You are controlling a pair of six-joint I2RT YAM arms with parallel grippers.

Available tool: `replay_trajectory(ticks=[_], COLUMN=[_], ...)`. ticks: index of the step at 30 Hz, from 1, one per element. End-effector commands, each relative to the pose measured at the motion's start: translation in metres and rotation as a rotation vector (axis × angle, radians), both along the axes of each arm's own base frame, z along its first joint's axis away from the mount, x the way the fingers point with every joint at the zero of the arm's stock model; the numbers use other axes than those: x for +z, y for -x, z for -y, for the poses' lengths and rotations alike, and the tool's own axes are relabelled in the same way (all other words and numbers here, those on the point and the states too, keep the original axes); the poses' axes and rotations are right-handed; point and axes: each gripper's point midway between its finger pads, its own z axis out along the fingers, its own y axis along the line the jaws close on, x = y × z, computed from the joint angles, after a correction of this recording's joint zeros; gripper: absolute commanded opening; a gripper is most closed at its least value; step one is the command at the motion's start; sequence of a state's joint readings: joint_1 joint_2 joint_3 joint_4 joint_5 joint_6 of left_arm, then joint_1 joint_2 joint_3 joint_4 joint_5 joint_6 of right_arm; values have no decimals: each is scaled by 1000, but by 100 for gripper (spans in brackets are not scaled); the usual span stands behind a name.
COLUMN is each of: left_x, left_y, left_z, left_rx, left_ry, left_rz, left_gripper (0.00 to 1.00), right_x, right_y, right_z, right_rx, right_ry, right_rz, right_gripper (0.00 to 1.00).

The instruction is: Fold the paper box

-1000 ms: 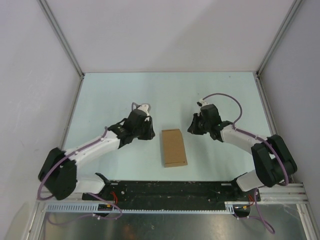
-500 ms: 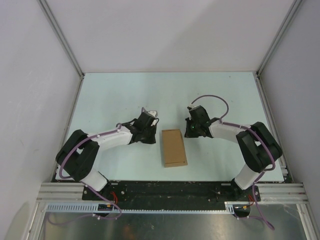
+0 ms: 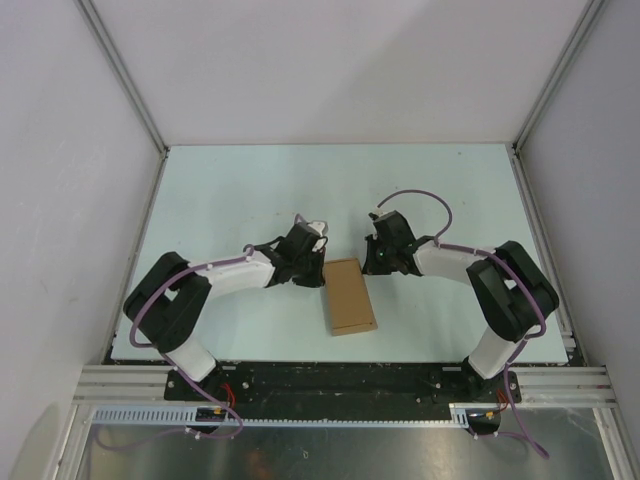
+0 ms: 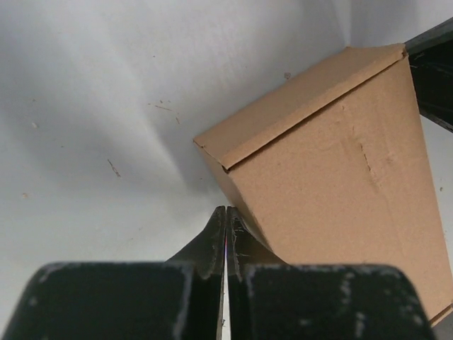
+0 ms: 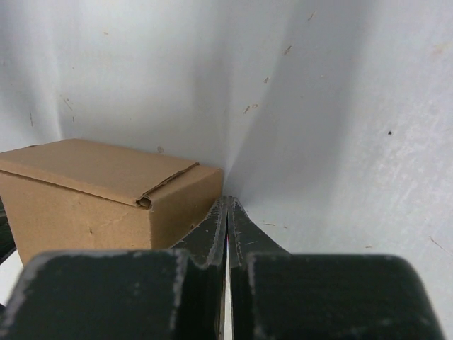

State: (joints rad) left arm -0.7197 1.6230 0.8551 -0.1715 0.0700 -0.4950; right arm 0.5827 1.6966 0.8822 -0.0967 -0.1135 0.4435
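Looks like a robotics lab test cell: pale tabletop (image 3: 250, 190) walled by white panels (image 3: 340, 70) in aluminium framing (image 3: 120, 75), black mounting plate (image 3: 340, 380) and slotted cable duct (image 3: 150, 412) along the tabletop's near edge, purple cables (image 3: 415, 193) looping above it.

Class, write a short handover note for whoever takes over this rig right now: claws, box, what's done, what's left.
Left claw: shut, empty, tips beside the paper box's left side.
Right claw: shut, empty, tips by its far right corner.
Box: on the table between the claws, folded closed, lid flap down.
Left: likely just pressing the flaps snug; whether either claw touches it is unclear.
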Motion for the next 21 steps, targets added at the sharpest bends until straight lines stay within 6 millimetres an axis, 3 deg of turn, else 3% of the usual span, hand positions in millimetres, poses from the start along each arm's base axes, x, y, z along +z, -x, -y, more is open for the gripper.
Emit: replay_trajectory(ticks=[1, 11, 14, 18, 19, 21], left_x=[19, 20, 14, 3, 10, 5], left_y=[-11, -13, -14, -11, -12, -4], left_z=[26, 41, 30, -6, -10, -26], left_rx=[-26, -56, -29, 63, 76, 111], left_ry=[82, 94, 56, 1, 11, 3], left_rz=[38, 39, 55, 52, 65, 46], left_gripper=[0, 0, 1, 2, 2, 2], right_x=[9, 18, 16, 13, 13, 19], right_y=[0, 10, 7, 2, 2, 5], right_z=[-23, -44, -30, 11, 17, 34], right_rx=[33, 76, 42, -60, -72, -102], right_ry=[-49, -80, -22, 121, 140, 198], right_rz=[9, 5, 18, 24, 22, 25], right_gripper=[0, 0, 0, 0, 0, 0])
